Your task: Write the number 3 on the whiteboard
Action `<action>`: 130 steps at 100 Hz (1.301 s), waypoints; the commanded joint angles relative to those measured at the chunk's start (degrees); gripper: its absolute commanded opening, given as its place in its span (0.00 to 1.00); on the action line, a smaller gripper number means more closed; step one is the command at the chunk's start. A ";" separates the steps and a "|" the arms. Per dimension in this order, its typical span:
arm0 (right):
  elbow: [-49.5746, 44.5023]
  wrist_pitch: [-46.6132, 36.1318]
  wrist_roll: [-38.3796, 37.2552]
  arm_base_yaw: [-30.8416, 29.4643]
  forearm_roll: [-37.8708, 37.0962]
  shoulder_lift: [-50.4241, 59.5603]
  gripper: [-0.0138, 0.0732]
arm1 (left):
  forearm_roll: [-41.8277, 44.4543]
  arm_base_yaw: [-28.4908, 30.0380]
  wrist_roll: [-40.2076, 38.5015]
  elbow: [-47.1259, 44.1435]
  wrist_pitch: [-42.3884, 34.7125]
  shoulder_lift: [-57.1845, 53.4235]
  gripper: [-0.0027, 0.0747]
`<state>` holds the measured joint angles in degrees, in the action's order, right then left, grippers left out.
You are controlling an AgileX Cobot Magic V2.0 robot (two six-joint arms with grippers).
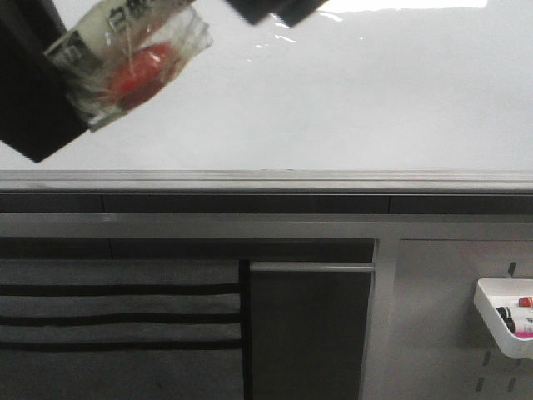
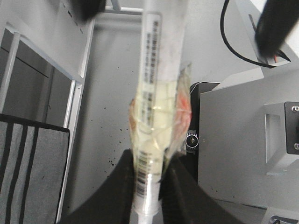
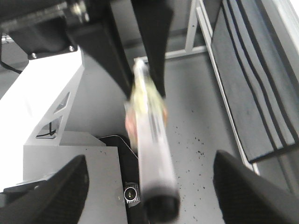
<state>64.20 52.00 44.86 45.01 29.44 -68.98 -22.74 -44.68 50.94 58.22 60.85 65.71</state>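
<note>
The whiteboard (image 1: 350,100) fills the upper front view, glossy and white, with a grey rail (image 1: 266,179) along its lower edge. No number 3 shows on it. My left gripper (image 2: 149,186) is shut on a marker pen (image 2: 156,93) wrapped in clear tape with a red patch; it sits at the board's upper left (image 1: 137,58). My right gripper (image 3: 149,161) is open, its fingers wide apart on either side of the pen's black-capped end (image 3: 161,205), not touching it. In the front view only its dark tip (image 1: 275,8) shows at the top edge.
A grey pegboard panel (image 1: 441,333) at the lower right carries a white tray (image 1: 500,321) with several markers. Below the rail are a dark cabinet door (image 1: 308,333) and a grey striped panel (image 1: 117,317).
</note>
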 commanded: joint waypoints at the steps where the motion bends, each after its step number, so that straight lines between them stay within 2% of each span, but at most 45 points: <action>1: 2.95 -2.80 1.07 1.60 1.99 -0.55 0.72 | -2.18 -0.59 0.35 1.96 -1.28 -1.30 0.01; 16: 3.66 -4.52 1.18 2.39 1.99 -1.20 0.70 | -1.86 -0.59 0.35 1.96 -1.28 -1.30 0.01; 28: 3.66 -4.77 2.13 2.39 2.14 -1.20 0.57 | -1.10 -0.59 0.35 1.96 -1.28 -1.30 0.01; 38: 3.66 -4.76 3.19 2.60 2.14 -1.20 0.50 | -0.98 -0.59 2.04 1.96 -1.28 -1.30 0.01; 59: 3.66 -5.35 4.20 3.00 2.14 -1.32 0.50 | -0.90 -0.59 6.12 1.96 -2.17 -1.30 0.01; 102: 3.66 -5.02 4.41 3.00 1.79 -1.93 0.49 | -0.90 -0.59 6.22 1.96 -2.98 -1.30 0.01; 118: 3.66 -4.90 4.41 3.00 1.66 -2.66 0.40 | -0.90 -0.59 6.22 1.96 -2.98 -1.30 0.01; 130: 3.66 -5.60 4.41 3.00 1.77 -2.66 0.29 | -0.90 -0.59 6.22 1.96 -2.98 -1.30 0.01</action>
<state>65.74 49.29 48.62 47.79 29.67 -72.89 -21.89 -44.78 57.17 58.22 60.01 65.71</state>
